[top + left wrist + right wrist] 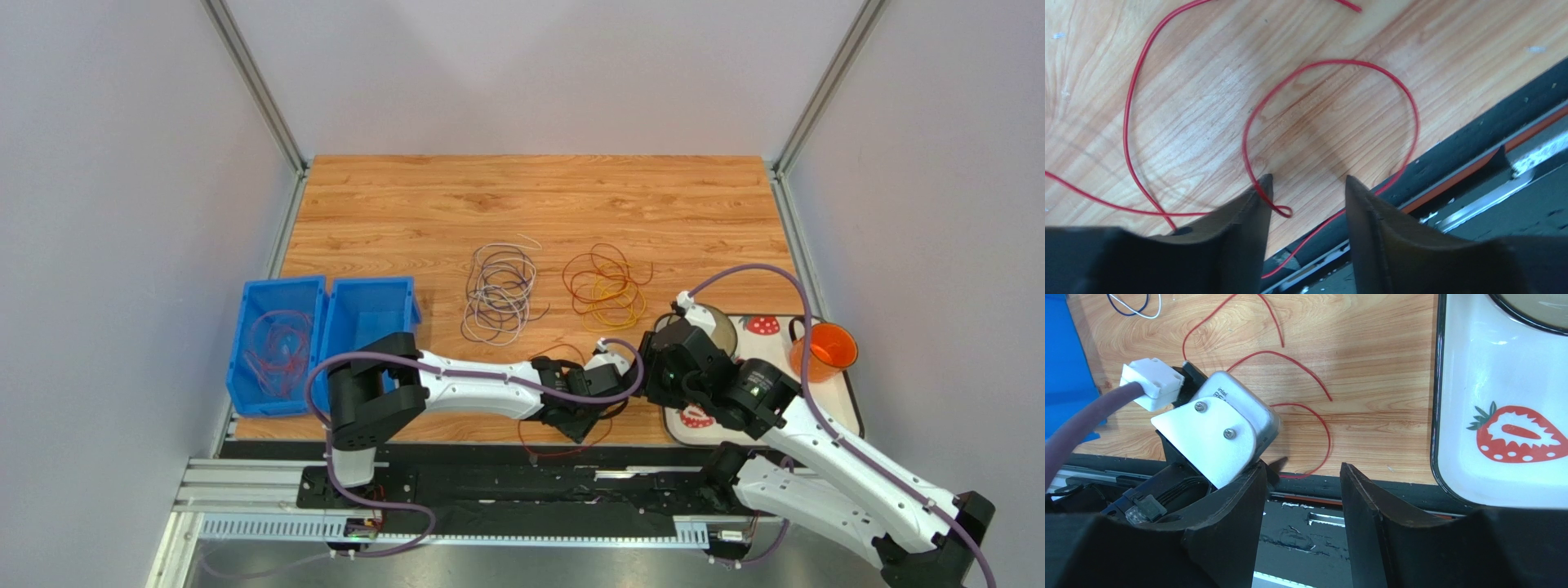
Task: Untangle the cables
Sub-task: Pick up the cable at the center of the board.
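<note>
Fingers of my left gripper point(1308, 184) stand partly apart and hold nothing. A small kink of a red cable point(1333, 61) lies on the wood between them, touching the left finger's tip. That cable sprawls in open loops at the near edge of the table point(491, 196), and one run of it goes over the edge onto the black rail point(1475, 144). My right gripper point(1303, 468) hangs just right of the left one, its jaws also apart and empty.

If I pinch here, I judge the thin wire may slip out, since it sits at one tip rather than centred. A lift could catch the hanging run on the rail. The left wrist's camera housing point(1223, 425) is just before my right fingers, so a sideways pull risks a knock.

Farther off lie a grey, white and purple bundle point(501, 294) and a red-orange and yellow bundle point(607, 284), apart from each other. Blue bins point(321, 321) sit left and a strawberry tray point(1475, 386) right.
</note>
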